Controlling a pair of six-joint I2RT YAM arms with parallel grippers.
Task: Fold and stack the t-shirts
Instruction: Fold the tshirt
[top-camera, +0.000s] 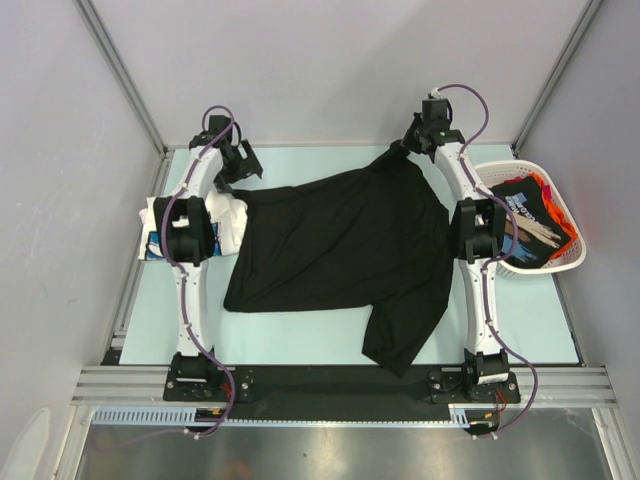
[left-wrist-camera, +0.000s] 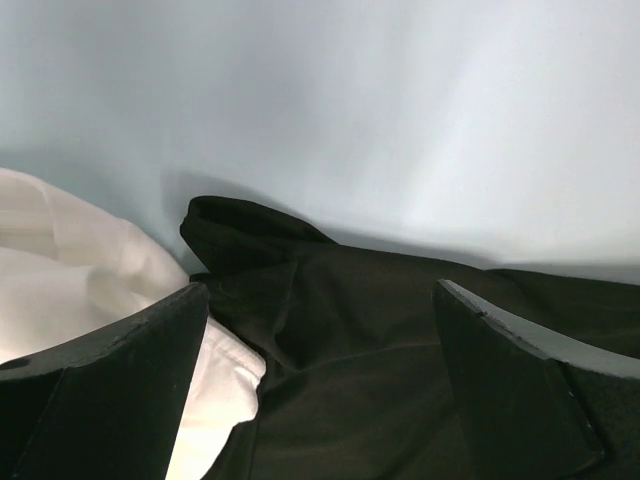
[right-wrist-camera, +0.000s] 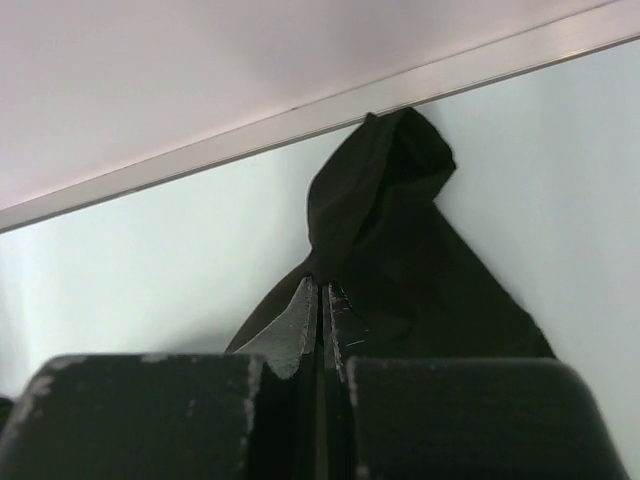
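Black tee (top-camera: 340, 240) lay spread on the tabletop (top-camera: 300, 342). Right jaws were clamped on its far right corner. Left jaws gaped over the far left corner, beside the white tee (top-camera: 237, 212). Pinch black cloth only, then tension evenly.

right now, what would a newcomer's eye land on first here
A large black t-shirt sprawls across the middle of the table, one far corner pinched in the shut right gripper. The left gripper hangs open over its far left edge, beside a white t-shirt. A basket of more shirts sits at the right edge.
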